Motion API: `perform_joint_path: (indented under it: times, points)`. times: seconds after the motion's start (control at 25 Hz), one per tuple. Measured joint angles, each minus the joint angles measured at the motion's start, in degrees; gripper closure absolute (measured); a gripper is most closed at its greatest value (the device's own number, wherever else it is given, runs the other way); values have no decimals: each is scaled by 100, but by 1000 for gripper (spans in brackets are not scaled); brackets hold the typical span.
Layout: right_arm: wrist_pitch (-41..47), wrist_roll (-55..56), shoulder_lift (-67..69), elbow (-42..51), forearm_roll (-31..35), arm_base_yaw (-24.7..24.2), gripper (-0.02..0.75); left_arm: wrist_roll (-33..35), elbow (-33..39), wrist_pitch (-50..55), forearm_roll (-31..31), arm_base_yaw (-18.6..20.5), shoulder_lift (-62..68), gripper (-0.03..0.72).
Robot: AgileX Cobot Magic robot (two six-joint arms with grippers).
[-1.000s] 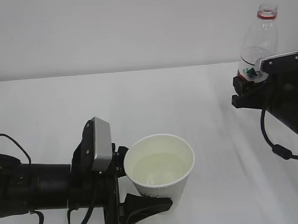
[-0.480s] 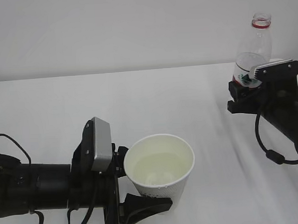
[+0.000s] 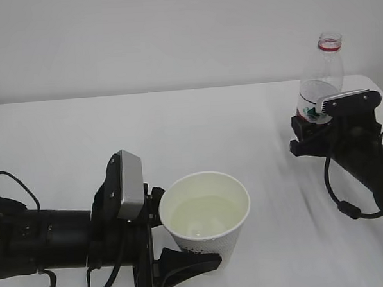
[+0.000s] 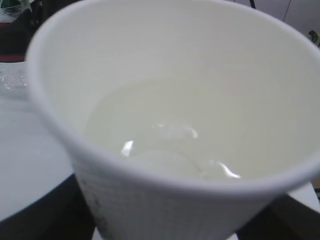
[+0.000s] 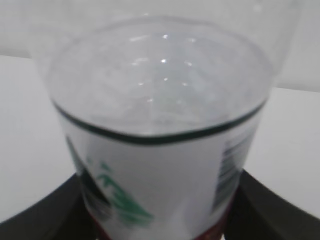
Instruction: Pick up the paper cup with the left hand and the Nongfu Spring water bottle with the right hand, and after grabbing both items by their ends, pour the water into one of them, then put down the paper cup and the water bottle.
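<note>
My left fingers squeeze the small white paper cup near the front edge of the white worktop. Clear water sits in it. My right fingers squeeze the tall clear plastic bottle with the red neck ring, upright near the back right corner.

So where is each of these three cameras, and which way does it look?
Exterior: sits in front of the table, looking down at a slant; shows both arms, the left gripper and right gripper.
Left wrist: on the left arm, looking into the cup with water; dark fingers at bottom.
Right wrist: on the right arm, facing the bottle; fingers at the corners.
Shared: cup and bottle also appear in the exterior view.
</note>
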Motion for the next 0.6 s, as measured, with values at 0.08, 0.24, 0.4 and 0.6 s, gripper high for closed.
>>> perform_joint_path:
  times: [0.08, 0.24, 0.4, 0.6]
  points:
    - [0, 0, 13, -15, 0, 0, 256, 0, 0, 0, 0, 0, 0, 153]
    - [-14, 0, 13, -56, 0, 0, 256, 0, 0, 0, 0, 0, 0, 153]
    - [-14, 0, 13, -69, 0, 0, 256, 0, 0, 0, 0, 0, 0, 153]
    - [-26, 0, 13, -177, 0, 0, 256, 0, 0, 0, 0, 0, 0, 153]
